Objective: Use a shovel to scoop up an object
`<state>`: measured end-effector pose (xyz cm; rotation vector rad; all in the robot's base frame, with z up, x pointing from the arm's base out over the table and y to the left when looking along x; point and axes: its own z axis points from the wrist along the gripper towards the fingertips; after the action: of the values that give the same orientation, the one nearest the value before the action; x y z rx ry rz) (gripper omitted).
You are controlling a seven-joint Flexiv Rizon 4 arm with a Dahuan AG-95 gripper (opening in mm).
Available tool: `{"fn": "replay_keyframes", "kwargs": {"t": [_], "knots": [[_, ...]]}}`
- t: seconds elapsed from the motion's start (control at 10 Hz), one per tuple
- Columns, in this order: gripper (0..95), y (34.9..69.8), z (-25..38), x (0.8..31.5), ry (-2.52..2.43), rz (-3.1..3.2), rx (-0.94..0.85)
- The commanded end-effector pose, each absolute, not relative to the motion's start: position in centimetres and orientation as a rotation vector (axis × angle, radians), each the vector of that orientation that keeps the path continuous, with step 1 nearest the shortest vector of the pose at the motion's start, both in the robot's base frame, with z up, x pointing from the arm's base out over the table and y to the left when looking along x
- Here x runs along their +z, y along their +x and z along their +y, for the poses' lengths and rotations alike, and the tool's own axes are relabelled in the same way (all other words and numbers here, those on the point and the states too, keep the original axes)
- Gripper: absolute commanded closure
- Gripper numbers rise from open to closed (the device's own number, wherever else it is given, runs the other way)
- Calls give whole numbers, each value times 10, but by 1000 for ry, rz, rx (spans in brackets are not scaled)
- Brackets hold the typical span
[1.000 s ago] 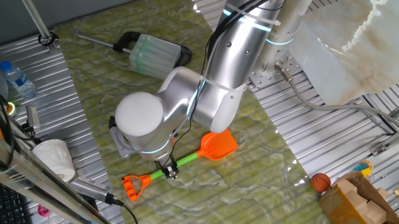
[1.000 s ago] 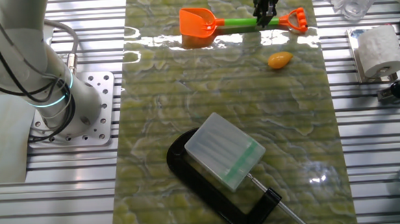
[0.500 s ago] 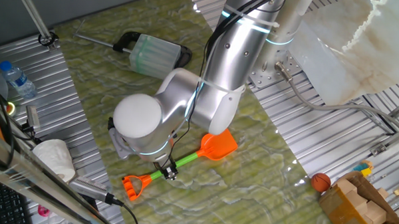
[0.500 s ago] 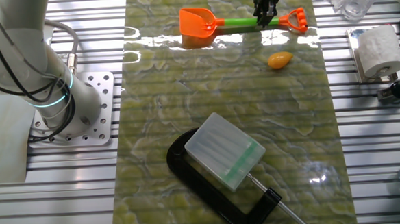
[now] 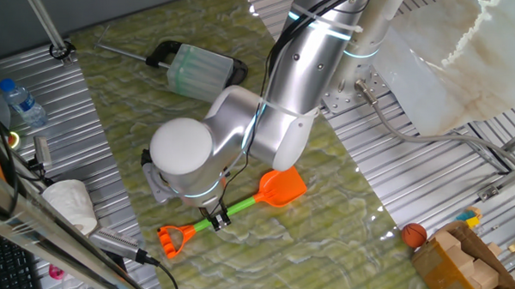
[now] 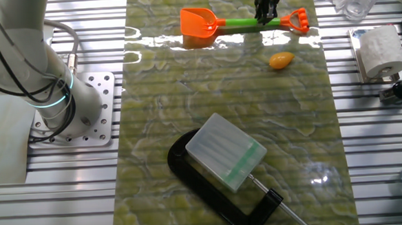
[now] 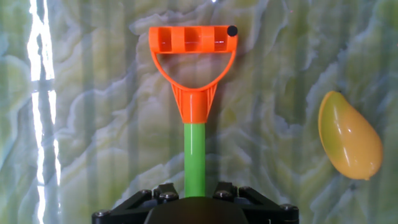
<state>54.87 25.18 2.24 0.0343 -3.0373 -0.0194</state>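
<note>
Green-marbled worktop [image 6: 186, 99] under everything. Shovel [image 6: 237, 22] flat on it, blade out to one side of pincer [image 6: 266, 18], D-handle to other. Pincer closed on green shaft near handle. Yellow-orange object [image 6: 281, 60] near pincer, apart from shovel.

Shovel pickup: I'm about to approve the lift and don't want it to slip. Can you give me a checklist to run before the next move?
1. Gripper on the shovel, at the green shaft near the D-handle: ok.
2. Fingers firmly closed on the shaft: cannot tell; the hand view hides the contact.
3. Shovel lying flat on the table: ok.
4. Object lying free beside the handle end, apart from the shovel: ok.
5. Blade facing the object: not ok; the blade is at the far end.
6. Clamp away from the shovel: ok.
</note>
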Motion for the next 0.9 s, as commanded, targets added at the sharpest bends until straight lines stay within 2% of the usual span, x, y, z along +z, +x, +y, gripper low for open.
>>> {"fn": "replay_keyframes", "kwargs": {"t": [0.1,0.5,0.6,0.9], "knots": [[570,549,252,22,49,-3051,-18],[570,548,252,22,50,-3051,-17],[760,548,252,22,40,-3048,-19],[760,548,252,22,6,-3043,-17]]}}
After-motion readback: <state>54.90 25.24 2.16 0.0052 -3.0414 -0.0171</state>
